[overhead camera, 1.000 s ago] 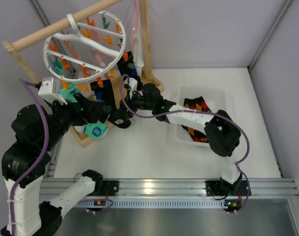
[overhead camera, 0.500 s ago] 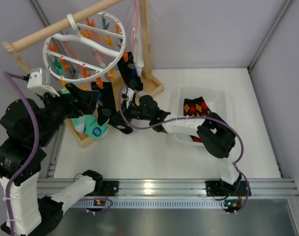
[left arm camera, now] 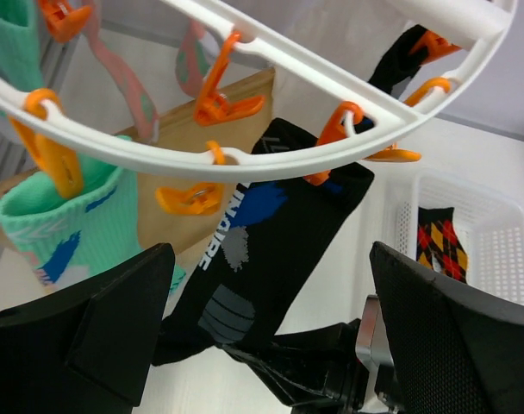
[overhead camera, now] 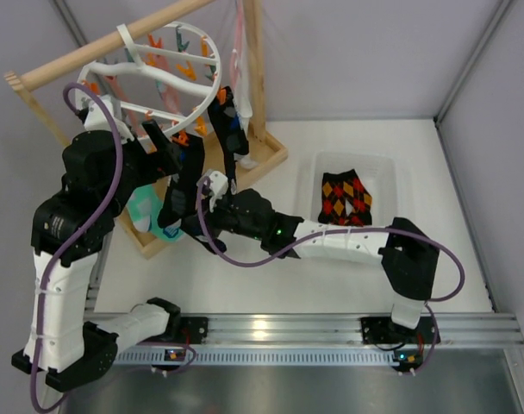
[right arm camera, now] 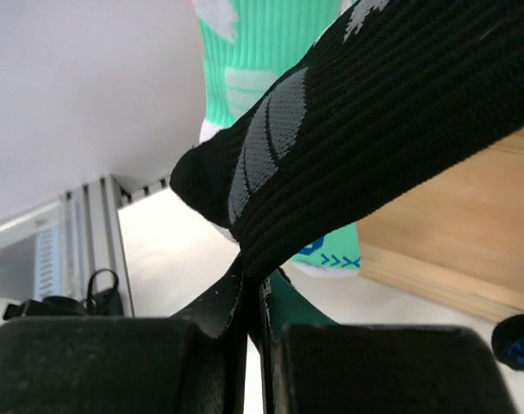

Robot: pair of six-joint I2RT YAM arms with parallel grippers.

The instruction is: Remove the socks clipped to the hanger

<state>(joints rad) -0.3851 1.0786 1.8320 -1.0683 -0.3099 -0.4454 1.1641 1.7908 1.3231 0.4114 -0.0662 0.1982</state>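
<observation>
The hanger, a white ring with orange clips, hangs tilted from the wooden rail. A black sock with blue and grey patches hangs from one of its clips. My right gripper is shut on that sock's toe end, and the fabric is pinched between the fingertips. My left gripper is raised just under the ring. It stands wide open around nothing, with the black sock beyond it. A teal sock and a pink one are still clipped on.
A white basket on the right holds a black sock with orange-red diamonds. The wooden rail frame and its base stand behind the hanger. Another black and blue sock hangs near the post.
My right gripper has shut on the black sock's toe and slid to the left. The left arm has moved from beside the teal sock to under the ring, and the hanger has tilted.
</observation>
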